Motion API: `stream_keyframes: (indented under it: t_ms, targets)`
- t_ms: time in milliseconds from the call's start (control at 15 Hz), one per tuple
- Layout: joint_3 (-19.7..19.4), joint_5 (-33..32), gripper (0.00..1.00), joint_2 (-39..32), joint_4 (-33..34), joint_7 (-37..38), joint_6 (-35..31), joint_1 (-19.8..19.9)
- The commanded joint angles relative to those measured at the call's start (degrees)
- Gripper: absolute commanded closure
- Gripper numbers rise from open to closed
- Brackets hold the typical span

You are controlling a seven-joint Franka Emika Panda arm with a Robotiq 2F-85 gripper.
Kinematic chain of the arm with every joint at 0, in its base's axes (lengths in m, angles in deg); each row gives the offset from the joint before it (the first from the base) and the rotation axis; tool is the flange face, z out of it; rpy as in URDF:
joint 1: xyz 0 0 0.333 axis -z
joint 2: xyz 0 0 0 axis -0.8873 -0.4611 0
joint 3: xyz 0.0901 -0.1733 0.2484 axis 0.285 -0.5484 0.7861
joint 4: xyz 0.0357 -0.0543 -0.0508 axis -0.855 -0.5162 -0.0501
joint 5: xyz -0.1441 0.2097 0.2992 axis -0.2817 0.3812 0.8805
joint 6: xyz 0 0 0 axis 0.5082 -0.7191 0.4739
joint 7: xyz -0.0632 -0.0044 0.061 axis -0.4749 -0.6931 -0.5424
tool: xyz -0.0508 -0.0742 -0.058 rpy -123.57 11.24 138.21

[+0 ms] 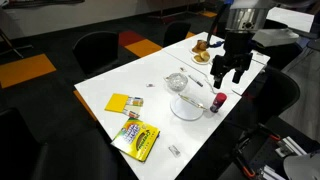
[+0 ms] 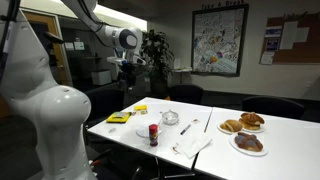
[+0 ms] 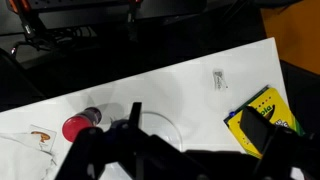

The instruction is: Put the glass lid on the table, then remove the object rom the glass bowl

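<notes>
In both exterior views you look across the white table (image 1: 140,80) from different sides; your wrist view looks down on it, close

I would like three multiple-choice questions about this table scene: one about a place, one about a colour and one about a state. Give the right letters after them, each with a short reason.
1. Where does the small red-topped container stand?
A. On the white table, beside the large whitish round plate
B. On a plate of pastries
C. Inside the whitish bowl

2. What colour is the flat packet near the table's corner?
A. Blue
B. Yellow
C. Green

3. In what state is the robot's claw?
A. Shut on a lid
B. Open and empty, in the air above the table
C. Shut on a spoon

Answers:
1 A: the container stands on the tabletop right next to the plate.
2 B: the packet is bright yellow in both exterior views and in the wrist view.
3 B: its fingers stand apart with nothing between them.
</notes>
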Motion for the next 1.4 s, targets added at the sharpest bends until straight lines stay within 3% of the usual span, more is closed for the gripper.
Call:
stream_keyframes:
  t_ms: [0,267,533,867,1133,1333]
  targets:
    - [0.2,0.0,0.00,0.0,0.1,0.0,0.2,0.2]
    - [-1.4,-5.1,0.00,-3.3,1.5,-5.9,-4.8,1.7]
    - [-4.2,-11.6,0.00,-8.3,2.4,-14.5,-15.9,3.3]
    - [-9.2,-6.5,0.00,-21.1,7.7,-27.6,-30.2,5.6]
    - [-8.7,-0.1,0.00,-31.0,16.3,-36.2,-32.0,8.9]
    - [-7.1,1.4,0.00,-36.3,22.1,-38.6,-31.4,10.9]
